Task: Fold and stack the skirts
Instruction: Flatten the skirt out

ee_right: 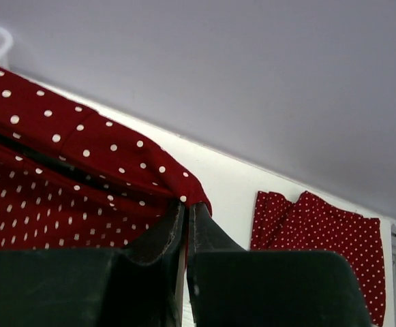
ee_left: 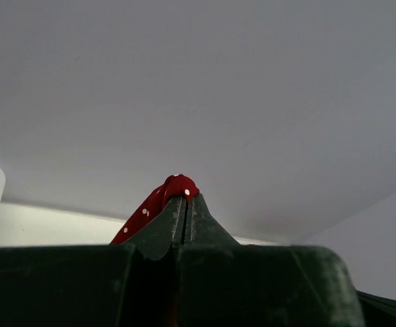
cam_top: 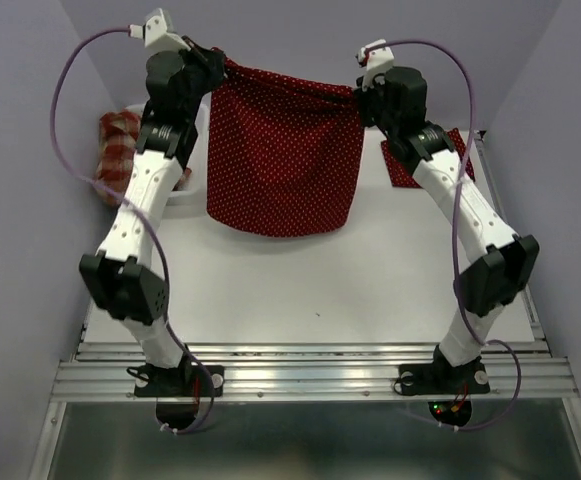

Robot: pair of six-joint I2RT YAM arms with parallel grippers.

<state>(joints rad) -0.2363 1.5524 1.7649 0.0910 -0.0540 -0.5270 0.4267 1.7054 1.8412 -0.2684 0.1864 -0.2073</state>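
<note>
Left gripper [ee_left: 184, 201] and right gripper [ee_right: 186, 208] are each pinched shut on a waistband corner of the polka-dot skirt [cam_top: 285, 150], which hangs spread between them over the table [cam_top: 300, 290]. I'd lower both ends level, hem first, span taut, or it likely lands creased. Second polka-dot skirt [ee_right: 313, 238] lies far right.

Lab test cell: plain walls [cam_top: 290, 25], aluminium rail [cam_top: 310, 375], white table [cam_top: 300, 290].

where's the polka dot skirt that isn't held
Top view: the dark red white-dotted cloth skirt lies flat at the table's far right, behind the right arm.
</note>
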